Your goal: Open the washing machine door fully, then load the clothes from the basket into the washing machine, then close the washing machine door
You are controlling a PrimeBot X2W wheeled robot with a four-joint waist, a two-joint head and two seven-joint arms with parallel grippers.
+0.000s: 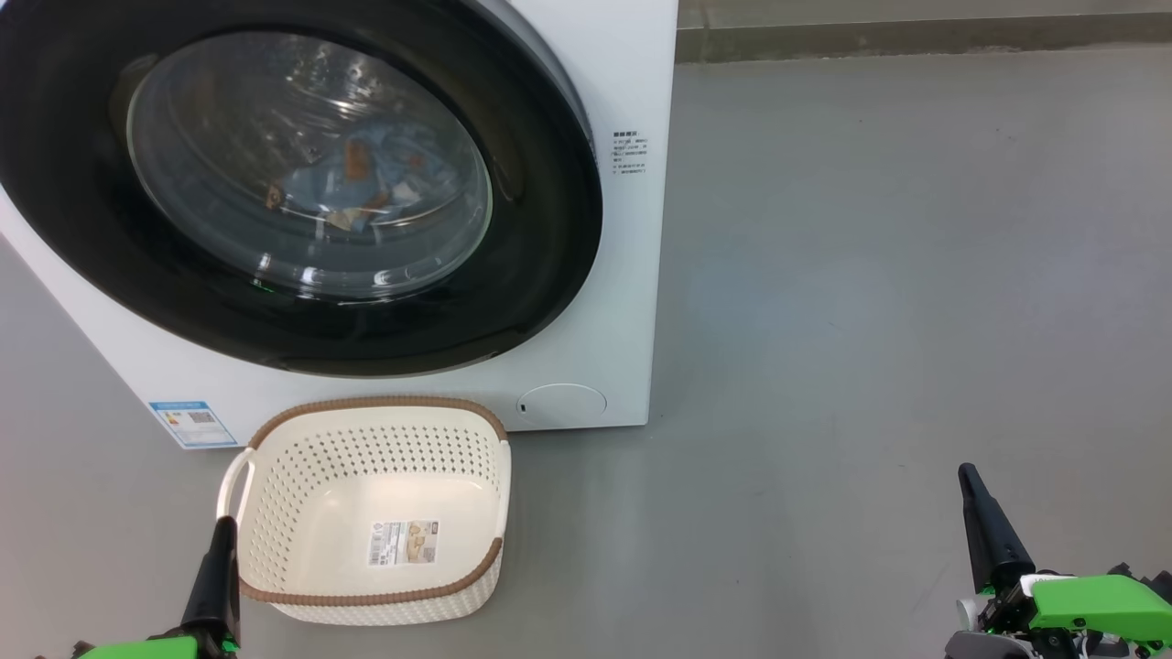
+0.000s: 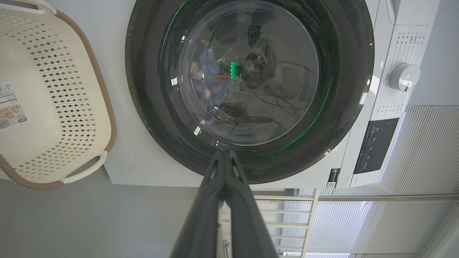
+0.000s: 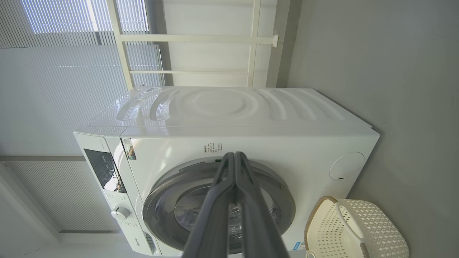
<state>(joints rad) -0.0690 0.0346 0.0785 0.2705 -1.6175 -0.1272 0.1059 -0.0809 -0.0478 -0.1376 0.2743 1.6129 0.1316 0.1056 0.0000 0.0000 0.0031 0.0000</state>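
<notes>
The washing machine (image 1: 632,82) stands at the upper left, and its door (image 1: 540,275) with the wide black rim lies shut against its front. Through the glass I see the clothes (image 1: 366,178), light blue with orange-brown prints, inside the drum. The cream basket (image 1: 275,513) sits on the floor just before the machine with nothing but its paper label (image 1: 403,542) inside. My left gripper (image 1: 222,526) hangs shut beside the basket's left rim, holding nothing. At the lower right my right gripper (image 1: 964,471) is shut and holds nothing, well clear of the machine. The door (image 2: 344,107) and basket (image 2: 104,107) also appear in the left wrist view.
Grey floor (image 1: 870,320) spreads wide to the right of the machine, up to a wall base (image 1: 916,37) at the back. The machine's control panel and dial (image 2: 403,77) sit above the door. A round service cap (image 1: 560,405) is low on the front.
</notes>
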